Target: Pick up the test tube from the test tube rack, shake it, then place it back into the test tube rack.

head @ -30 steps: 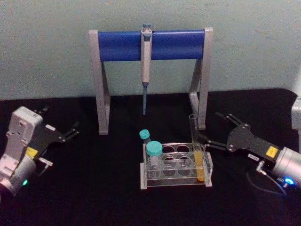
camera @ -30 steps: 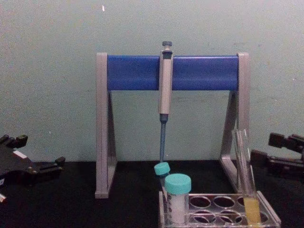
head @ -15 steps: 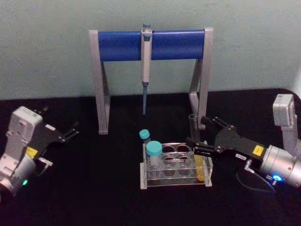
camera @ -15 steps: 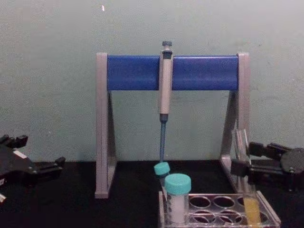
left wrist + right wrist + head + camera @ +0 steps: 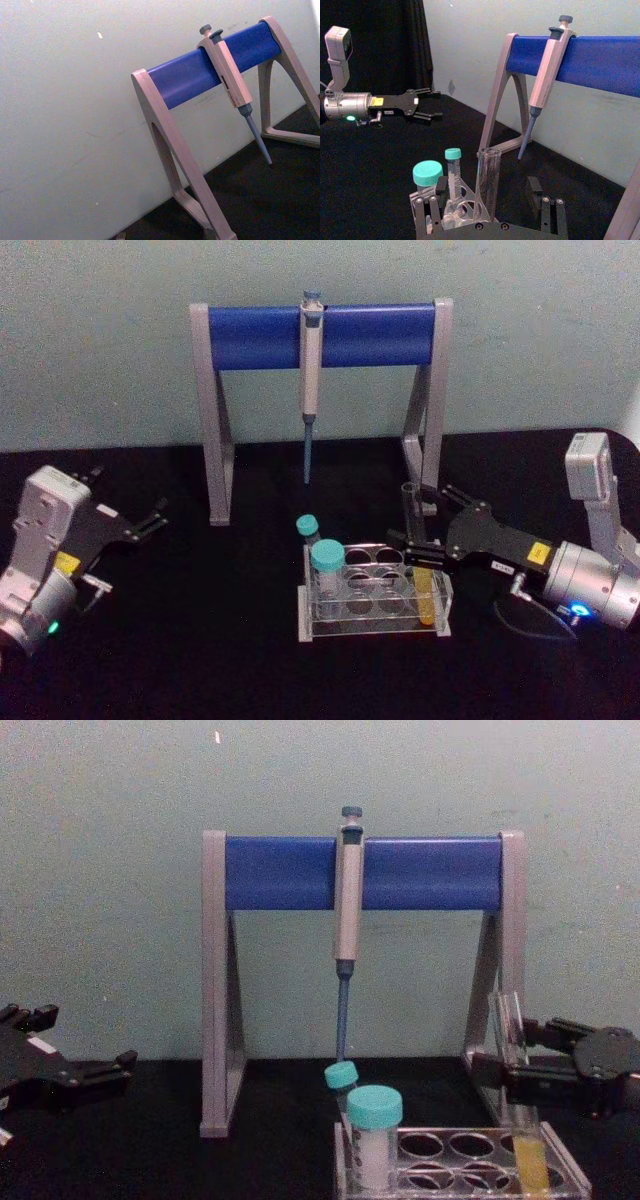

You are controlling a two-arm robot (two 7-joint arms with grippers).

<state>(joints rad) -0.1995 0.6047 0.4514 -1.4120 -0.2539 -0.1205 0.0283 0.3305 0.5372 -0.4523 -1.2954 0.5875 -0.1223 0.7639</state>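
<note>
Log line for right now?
phase: pre-grasp | right hand open, straddling test tube | seated in test tube rack | left hand open, parked left

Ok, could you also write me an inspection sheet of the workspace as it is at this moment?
Surface: black tabletop, dark and even.
Job's things: long clear glass test tube with yellow liquid stands in the right end of the low clear plastic rack.
Clutter: wide teal-capped tube and narrow teal-capped tube at the rack's left end; grey pipette hangs on the grey-and-blue stand.
Tools: right tool open, fingers either side of the test tube above the rack; left tool open, parked at the table's left.
Cables: thin dark cable looped under the right wrist.
Surroundings: pale green wall; nothing else seen.
</note>
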